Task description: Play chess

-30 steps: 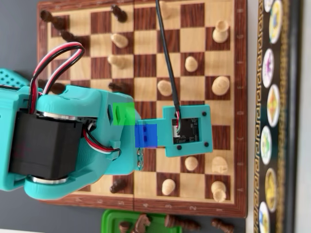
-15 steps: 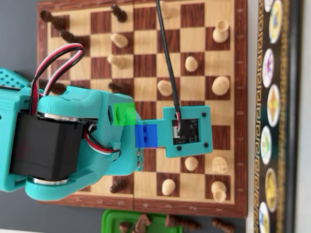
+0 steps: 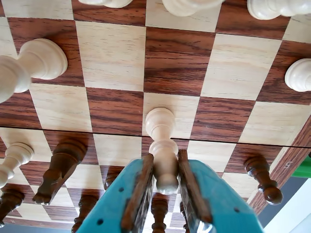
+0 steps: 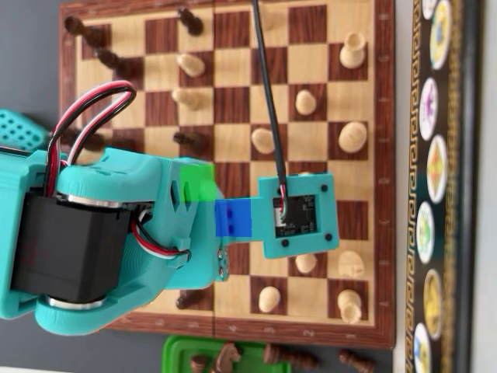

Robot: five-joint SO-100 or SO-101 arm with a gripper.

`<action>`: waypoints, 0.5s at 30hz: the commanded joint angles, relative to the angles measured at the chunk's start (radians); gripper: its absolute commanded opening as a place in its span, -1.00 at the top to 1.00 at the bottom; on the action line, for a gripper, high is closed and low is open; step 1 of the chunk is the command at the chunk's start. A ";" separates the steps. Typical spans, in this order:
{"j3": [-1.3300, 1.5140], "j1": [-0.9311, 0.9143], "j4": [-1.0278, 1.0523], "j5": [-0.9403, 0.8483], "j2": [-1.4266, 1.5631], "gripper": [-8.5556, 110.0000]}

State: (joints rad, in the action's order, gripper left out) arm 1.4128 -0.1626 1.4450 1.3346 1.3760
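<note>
The arm (image 4: pixel 116 241) shifted slightly toward the bottom of the overhead view, and its camera mount (image 4: pixel 297 214) moved with it, from just over the square beside the light piece (image 4: pixel 306 263) to partly covering it. No pieces on the board (image 4: pixel 233 47) changed squares.

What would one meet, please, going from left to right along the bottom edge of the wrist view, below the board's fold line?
Small light pawn → leaning dark piece → gripper shut on a light pawn → dark pawn → green object at the frame edge.
</note>
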 commanded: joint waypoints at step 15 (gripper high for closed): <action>-0.014 -0.006 -0.002 -0.008 0.017 0.73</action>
State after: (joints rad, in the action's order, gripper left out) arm 1.4128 -0.1641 1.4450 1.3346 1.3760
